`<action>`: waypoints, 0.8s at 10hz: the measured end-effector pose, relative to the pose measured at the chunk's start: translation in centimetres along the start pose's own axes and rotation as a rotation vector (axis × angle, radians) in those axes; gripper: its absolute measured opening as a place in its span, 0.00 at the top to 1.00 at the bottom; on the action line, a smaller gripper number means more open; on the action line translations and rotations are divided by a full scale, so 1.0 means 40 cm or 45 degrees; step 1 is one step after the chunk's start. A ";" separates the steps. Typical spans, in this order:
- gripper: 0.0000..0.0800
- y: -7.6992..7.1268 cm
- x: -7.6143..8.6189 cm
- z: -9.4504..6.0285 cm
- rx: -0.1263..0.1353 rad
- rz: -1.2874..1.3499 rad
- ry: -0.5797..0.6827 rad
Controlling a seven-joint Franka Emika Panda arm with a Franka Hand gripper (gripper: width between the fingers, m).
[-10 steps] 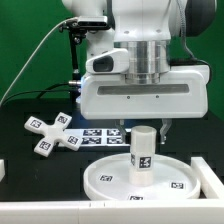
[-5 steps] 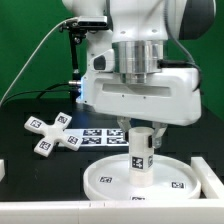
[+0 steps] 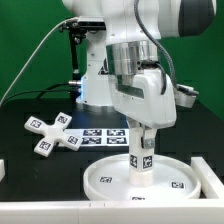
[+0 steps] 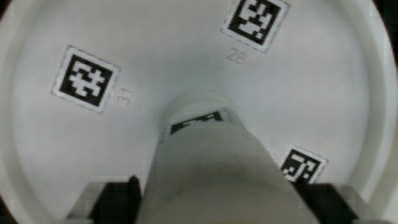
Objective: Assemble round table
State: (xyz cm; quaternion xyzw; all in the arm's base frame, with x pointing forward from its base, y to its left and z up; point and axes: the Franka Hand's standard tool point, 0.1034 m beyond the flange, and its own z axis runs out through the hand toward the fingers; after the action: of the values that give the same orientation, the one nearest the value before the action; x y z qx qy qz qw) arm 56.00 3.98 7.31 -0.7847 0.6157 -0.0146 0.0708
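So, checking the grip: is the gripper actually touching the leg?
Touching. In the wrist view the gripper's fingers press against both sides of the leg, with no gap showing.

A short white plastic cylindrical leg (image 3: 141,165) stands upright at the middle of a large white rimmed round disc (image 3: 96,184), with a black-and-white square tag on its side facing the camera. The white robot arm's two-finger gripper (image 3: 143,134) hangs over it from twelve o'clock and is clamped on the leg's top; a dark finger shows on the three o'clock side. More tags lie flat on the disc at about four, six and eight o'clock. At ten o'clock from the disc, well apart from it, a white plastic cross-shaped four-armed base (image 3: 52,133) lies on the black table (image 3: 20,165). The thin flat white marker board (image 3: 103,134) lies just beyond the disc's eleven o'clock edge.
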 end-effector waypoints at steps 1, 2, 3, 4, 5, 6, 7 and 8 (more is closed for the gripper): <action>0.36 0.000 -0.001 0.001 -0.002 -0.056 0.006; 0.24 -0.002 -0.003 0.001 -0.005 -0.242 0.010; 0.20 -0.002 0.007 -0.003 -0.009 -0.490 0.006; 0.20 -0.003 0.007 -0.003 -0.009 -0.682 0.008; 0.19 -0.004 -0.002 -0.001 -0.016 -0.819 0.010; 0.19 -0.002 0.002 0.000 -0.018 -0.880 0.010; 0.19 -0.002 0.003 0.000 -0.018 -0.931 0.010; 0.19 -0.003 0.002 -0.001 -0.034 -1.118 0.020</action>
State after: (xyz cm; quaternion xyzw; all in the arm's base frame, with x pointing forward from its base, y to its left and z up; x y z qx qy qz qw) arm 56.13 3.94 7.36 -0.9726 0.2246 -0.0412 0.0431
